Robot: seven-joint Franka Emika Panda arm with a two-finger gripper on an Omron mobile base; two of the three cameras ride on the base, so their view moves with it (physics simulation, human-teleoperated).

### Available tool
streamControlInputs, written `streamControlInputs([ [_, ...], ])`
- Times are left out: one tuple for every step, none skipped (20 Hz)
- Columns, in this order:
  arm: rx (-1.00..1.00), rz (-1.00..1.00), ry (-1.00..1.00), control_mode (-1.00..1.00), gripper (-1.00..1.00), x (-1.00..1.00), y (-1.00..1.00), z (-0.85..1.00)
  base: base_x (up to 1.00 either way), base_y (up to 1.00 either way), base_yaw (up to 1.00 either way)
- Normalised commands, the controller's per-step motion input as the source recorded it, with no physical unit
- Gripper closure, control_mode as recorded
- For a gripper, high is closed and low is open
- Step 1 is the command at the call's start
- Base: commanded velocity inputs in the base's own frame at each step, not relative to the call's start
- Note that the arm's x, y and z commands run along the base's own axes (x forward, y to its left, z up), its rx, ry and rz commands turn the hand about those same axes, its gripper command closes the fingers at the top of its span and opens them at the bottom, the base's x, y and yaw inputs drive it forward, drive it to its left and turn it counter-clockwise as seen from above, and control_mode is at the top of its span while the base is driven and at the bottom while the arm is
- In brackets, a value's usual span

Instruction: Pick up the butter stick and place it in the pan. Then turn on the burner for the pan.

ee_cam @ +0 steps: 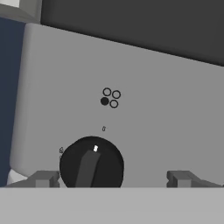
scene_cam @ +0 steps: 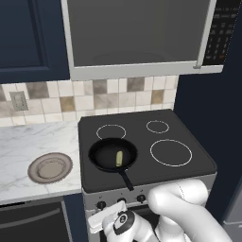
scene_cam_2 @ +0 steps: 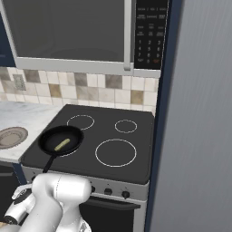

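From the left base view we see the butter stick (scene_cam: 120, 157) lying inside the pan (scene_cam: 113, 155), a little right of its middle. The pan sits on the near left burner of the black stove (scene_cam: 189, 163), its straight handle pointing toward us and the control panel. On the marble surface (scene_cam: 28, 142) to the left rests a round grey-brown plate (scene_cam: 49, 168), well apart from the pan. A microwave (scene_cam: 137, 33) hangs above the stove. Low down in front of the panel is our white arm, wrist near a row of knobs (scene_cam: 141, 198); the jaws themselves we cannot make out from here.

Over to the right base view: the pan (scene_cam_2: 61, 139) again on the near left burner, the butter stick (scene_cam_2: 62, 144) lying slantwise in it, the plate (scene_cam_2: 10, 136) at the left edge on the surface. The larger near right burner ring (scene_cam_2: 115, 152) is bare.

Now the hand view, and we're right up at the grey control panel (ee_cam: 153, 109). A black knob (ee_cam: 91, 162) with a white mark sits just right of the left fingertip (ee_cam: 43, 178), and the gripper (ee_cam: 113, 179) has its jaws spread wide, released, holding nothing; whether that fingertip touches the knob we cannot tell. Above the knob is a little burner diagram (ee_cam: 110, 98) of four circles, one filled.
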Motion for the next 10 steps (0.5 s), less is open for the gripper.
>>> streamControlInputs([
  [0.00, 0.00, 0.00, -1.00, -1.00, -0.07, 0.00, 0.00, 0.00, 0.00, 0.00],
  [0.00, 0.00, 0.00, -1.00, -1.00, -0.06, 0.00, 0.00, 0.00, 0.00, 0.00],
  [0.00, 0.00, 0.00, -1.00, -1.00, -0.07, 0.00, 0.00, 0.00, 0.00, 0.00],
  [0.00, 0.00, 0.00, -1.00, -1.00, -0.06, 0.04, 0.00, 0.00, 0.00, 0.00],
  [0.00, 0.00, 0.00, -1.00, -1.00, 0.00, 0.04, 0.00, 0.00, 0.00, 0.00],
  [0.00, 0.00, 0.00, -1.00, -1.00, 0.00, 0.04, 0.00, 0.00, 0.00, 0.00],
  [0.00, 0.00, 0.00, -1.00, -1.00, 0.00, 0.05, 0.00, 0.00, 0.00, 0.00],
  [0.00, 0.00, 0.00, -1.00, -1.00, 0.00, 0.01, 0.00, 0.00, 0.00, 0.00],
  [0.00, 0.00, 0.00, -1.00, -1.00, 0.00, 0.00, 0.00, 0.00, 0.00, 0.00],
  [0.00, 0.00, 0.00, -1.00, -1.00, 0.00, 0.01, 0.00, 0.00, 0.00, 0.00],
])
